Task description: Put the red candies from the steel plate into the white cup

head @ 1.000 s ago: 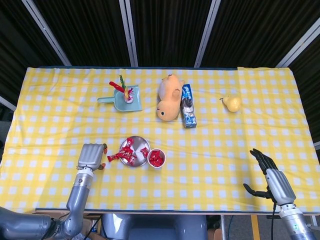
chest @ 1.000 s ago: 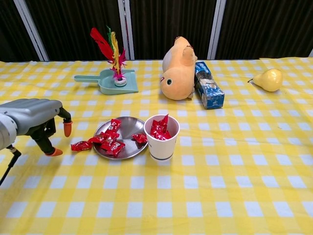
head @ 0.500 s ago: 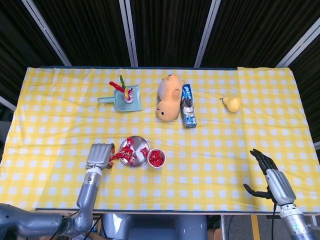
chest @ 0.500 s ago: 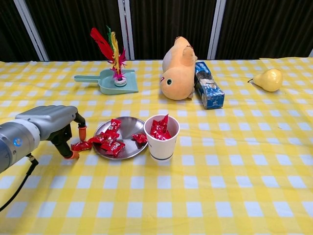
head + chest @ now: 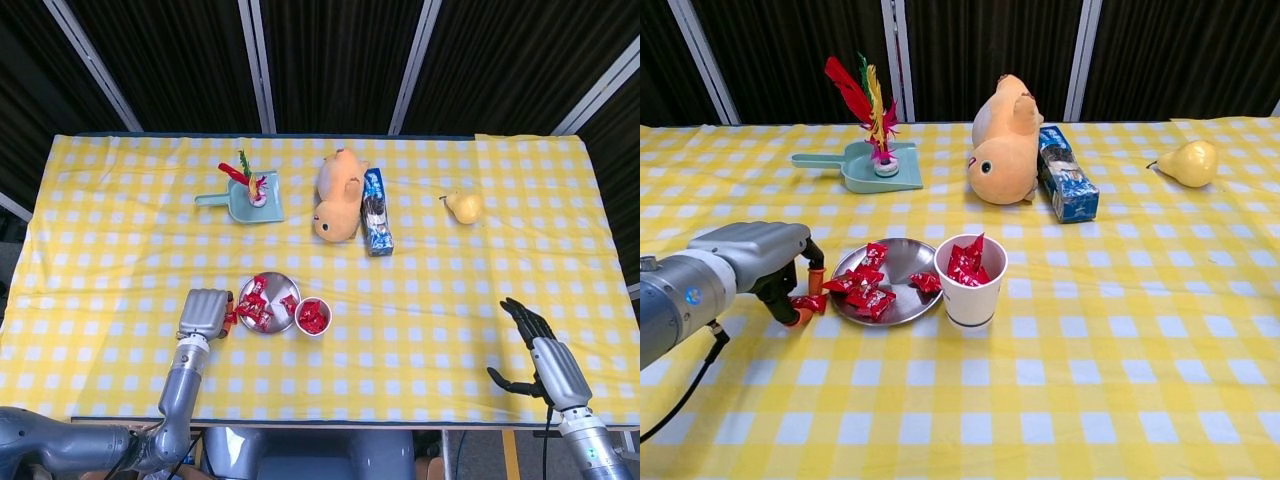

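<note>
The steel plate (image 5: 902, 258) (image 5: 274, 281) sits near the table's front left and holds several red candies (image 5: 865, 290) (image 5: 257, 305). Right of it, touching its rim, the white cup (image 5: 970, 295) (image 5: 313, 318) stands upright with red candies inside. One stray red candy (image 5: 808, 302) lies on the cloth just left of the plate. My left hand (image 5: 745, 258) (image 5: 203, 312) is down at the table around that candy, with an orange fingertip behind it and the thumb tip at its front; the fingers are still apart. My right hand (image 5: 540, 345) rests with spread fingers at the front right, holding nothing.
At the back stand a teal dustpan (image 5: 865, 165) with a feathered shuttlecock, an orange plush toy (image 5: 1005, 140), a blue box (image 5: 1068, 187) and a yellow pear (image 5: 1190, 162). The yellow checked cloth covers the whole table.
My left hand has moved right, from well left of the plate to the stray candy beside it. The right hand has not moved.
</note>
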### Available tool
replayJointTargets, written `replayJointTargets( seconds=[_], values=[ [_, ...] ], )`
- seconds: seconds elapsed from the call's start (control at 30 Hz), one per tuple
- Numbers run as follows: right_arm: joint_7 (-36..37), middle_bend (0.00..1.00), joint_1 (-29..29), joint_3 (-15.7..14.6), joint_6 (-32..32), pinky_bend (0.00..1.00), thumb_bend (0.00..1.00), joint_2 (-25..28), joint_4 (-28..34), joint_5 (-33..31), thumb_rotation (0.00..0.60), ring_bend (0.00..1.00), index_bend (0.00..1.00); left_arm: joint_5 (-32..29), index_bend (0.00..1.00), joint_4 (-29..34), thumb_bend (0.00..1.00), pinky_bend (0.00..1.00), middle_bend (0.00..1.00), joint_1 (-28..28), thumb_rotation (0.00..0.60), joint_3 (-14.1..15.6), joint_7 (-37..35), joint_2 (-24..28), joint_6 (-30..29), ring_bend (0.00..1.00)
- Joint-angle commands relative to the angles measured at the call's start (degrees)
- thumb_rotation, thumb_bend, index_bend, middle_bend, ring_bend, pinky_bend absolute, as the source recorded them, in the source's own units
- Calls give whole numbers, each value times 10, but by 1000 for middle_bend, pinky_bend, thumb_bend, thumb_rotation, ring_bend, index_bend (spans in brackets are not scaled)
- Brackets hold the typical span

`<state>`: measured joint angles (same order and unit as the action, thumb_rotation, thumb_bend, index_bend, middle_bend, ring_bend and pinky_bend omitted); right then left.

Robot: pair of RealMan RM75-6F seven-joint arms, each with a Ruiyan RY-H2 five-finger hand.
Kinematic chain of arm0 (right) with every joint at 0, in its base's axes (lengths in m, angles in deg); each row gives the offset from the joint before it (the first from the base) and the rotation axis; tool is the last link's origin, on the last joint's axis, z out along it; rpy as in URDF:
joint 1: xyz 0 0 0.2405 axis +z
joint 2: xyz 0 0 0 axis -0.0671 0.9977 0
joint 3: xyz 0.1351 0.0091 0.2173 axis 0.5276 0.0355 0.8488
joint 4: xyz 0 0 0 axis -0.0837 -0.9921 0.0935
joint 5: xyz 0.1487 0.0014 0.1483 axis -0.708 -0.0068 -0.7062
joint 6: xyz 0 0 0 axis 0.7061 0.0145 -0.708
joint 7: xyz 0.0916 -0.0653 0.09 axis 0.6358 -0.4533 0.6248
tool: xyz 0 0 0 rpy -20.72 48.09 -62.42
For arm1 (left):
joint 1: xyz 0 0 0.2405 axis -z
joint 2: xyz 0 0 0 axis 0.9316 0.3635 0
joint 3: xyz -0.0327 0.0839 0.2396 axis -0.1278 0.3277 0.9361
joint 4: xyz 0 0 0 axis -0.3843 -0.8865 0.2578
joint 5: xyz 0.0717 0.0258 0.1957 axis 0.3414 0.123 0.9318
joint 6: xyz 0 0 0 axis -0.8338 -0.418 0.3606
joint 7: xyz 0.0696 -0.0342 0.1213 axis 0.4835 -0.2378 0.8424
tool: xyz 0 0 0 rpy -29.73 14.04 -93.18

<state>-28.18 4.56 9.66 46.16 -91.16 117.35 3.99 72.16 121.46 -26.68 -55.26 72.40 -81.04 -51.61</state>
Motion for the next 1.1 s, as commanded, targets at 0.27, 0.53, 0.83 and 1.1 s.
replayJointTargets(
  seconds=[0.27, 0.53, 0.83, 1.1],
  values=[
    [-1, 0, -1, 0, 2, 0, 327, 0, 1, 1, 600, 0, 0, 27, 565, 56, 430, 1000, 940, -6, 600, -15, -8, 38, -17, 978],
    [-2, 0, 0, 0, 1, 0, 327, -1, 1, 0, 600, 0, 0, 84, 541, 181, 427, 1000, 935, 23, 600, -58, 13, 94, -33, 975],
    [2, 0, -1, 1, 3, 0, 327, -1, 0, 0, 600, 0, 0, 50, 534, 191, 425, 1000, 935, 115, 600, -94, 102, 7, -35, 975],
    [8, 0, -1, 1, 2, 0, 327, 1, 1, 2, 600, 0, 0, 6, 533, 150, 425, 1000, 934, 150, 600, -102, 130, -47, -46, 974]
  ],
)
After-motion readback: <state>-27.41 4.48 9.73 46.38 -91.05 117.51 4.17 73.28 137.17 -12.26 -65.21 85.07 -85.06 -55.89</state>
